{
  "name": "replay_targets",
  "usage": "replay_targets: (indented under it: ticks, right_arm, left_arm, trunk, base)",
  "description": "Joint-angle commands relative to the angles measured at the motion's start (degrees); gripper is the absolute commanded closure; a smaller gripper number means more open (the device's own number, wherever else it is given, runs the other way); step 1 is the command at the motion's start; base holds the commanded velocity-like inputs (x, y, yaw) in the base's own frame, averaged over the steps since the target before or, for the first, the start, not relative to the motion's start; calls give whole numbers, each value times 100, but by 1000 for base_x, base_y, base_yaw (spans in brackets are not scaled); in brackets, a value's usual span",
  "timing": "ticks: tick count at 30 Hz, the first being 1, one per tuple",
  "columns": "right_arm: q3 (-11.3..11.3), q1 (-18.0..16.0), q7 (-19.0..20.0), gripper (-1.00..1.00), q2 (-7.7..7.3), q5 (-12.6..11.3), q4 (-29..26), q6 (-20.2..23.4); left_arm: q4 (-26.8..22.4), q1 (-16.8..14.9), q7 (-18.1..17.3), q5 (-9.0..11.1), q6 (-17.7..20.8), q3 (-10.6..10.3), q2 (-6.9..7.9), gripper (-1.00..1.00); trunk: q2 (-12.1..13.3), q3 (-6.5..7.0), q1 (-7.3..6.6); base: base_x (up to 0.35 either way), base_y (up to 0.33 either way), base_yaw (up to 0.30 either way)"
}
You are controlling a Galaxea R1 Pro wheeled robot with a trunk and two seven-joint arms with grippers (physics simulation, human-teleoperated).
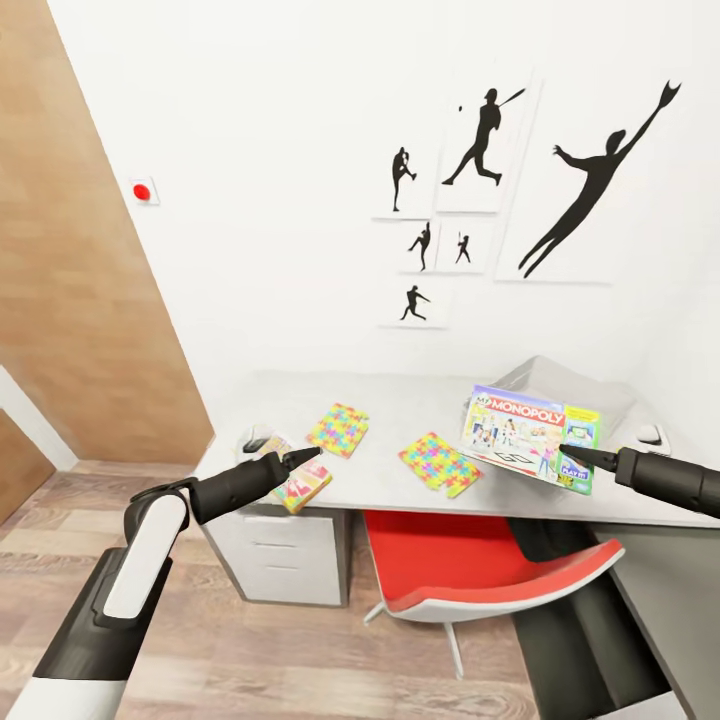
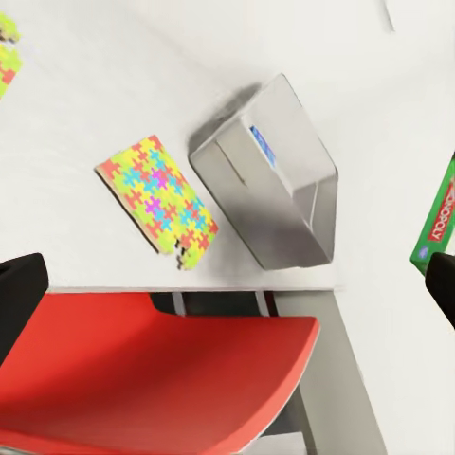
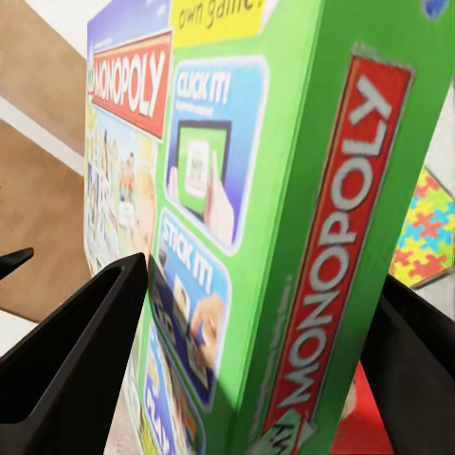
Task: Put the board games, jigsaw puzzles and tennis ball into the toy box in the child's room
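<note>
- Monopoly box (image 1: pixel 530 437) hung tilted above the table (image 1: pixel 400 480), just in front of the grey toy box (image 1: pixel 565 385) — the right gripper (image 1: pixel 590 456) pinched it at one green edge, a finger on each face
- Grip sat far out at the corner, so the box could swing or slide out between the fingers and drop onto the table or the red chair (image 1: pixel 480 575) below
- Tilted as it was, the box might catch the toy box's near rim instead of going in flat, and push it back
- Left gripper (image 1: pixel 300 458) hovered over a small game box (image 1: pixel 300 485) at the table's front edge; I could not tell if its fingers were open or closed — a nudge could tip that box off
- Two jigsaw puzzles (image 1: pixel 338 428) (image 1: pixel 440 464) lay flat on the table, clear of both arms
</note>
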Motion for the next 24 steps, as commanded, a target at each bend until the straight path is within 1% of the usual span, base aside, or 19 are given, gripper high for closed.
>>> replay_targets:
  ticks: [1, 5, 7, 9, 11, 13, 15, 19, 24]
  right_arm:
    - [-5, -7, 40, 100, 0, 23, -6, 24]
    - [-13, -7, 51, 100, -2, 18, -25, 24]
    - [-53, -5, 63, 100, -8, 13, -106, 24]
    - [-254, -1, 73, 100, -2, 7, -249, 24]
    - [-317, -70, 142, 100, -45, -101, -257, 24]
    - [-379, -135, 206, 100, -45, -116, -257, 24]
    - [-379, -138, 237, 100, -45, -124, -257, 24]
    - [-379, -138, 237, 100, -45, -116, -257, 24]
    - [-379, -138, 237, 100, -45, -116, -257, 24]
  left_arm:
    - [0, -5, -38, -34, 11, -1, 2, -100]
    - [0, -6, -38, -36, 7, -16, -13, -100]
    - [0, -11, -34, -38, 5, -35, -26, -100]
    - [-5, -23, -23, -40, 6, -90, -52, -100]
    - [-70, 43, -89, -105, 71, -24, 14, -100]
    - [-132, 90, -130, -173, 73, 41, 78, -100]
    - [-132, 90, -130, -173, 73, 91, 143, -100]
    - [-132, 90, -130, -173, 73, 91, 272, -100]
    - [-132, 90, -130, -173, 73, 91, 279, -100]
  trunk:
    - [-11, -11, 5]
    - [-11, -13, 5]
    - [-11, -14, 5]
    - [-11, -15, 5]
    - [-11, -15, 5]
    - [-11, -15, 5]
    - [-11, -15, 5]
    - [-11, -15, 5]
    - [-11, -15, 5]
  base:
    - [191, 266, -6]
    - [219, 261, -3]
    - [246, 228, -2]
    - [284, 141, -1]
    - [0, 0, 0]
    - [0, 0, 0]
    - [0, 0, 0]
    - [0, 0, 0]
    - [0, 0, 0]
